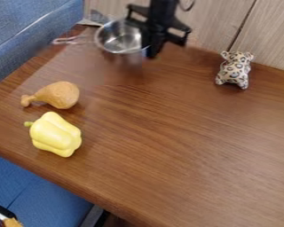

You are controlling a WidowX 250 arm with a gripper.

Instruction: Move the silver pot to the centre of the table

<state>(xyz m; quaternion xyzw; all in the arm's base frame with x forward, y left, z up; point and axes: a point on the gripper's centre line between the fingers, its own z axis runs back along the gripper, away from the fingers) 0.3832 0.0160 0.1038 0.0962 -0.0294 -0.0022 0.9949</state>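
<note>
We see a leopard-print plush animal (234, 70) to the right of the gripper (152, 52) in the camera view, slightly lower in the picture. Below and left of the gripper, we find a brown toy drumstick (61, 94), and farther below it, near the drumstick, a yellow toy bell pepper (54, 134) with a green stem. Behind the gripper we see pale wood-grain panelling (224, 22); well to its left, blue upholstery (29, 42).
</note>
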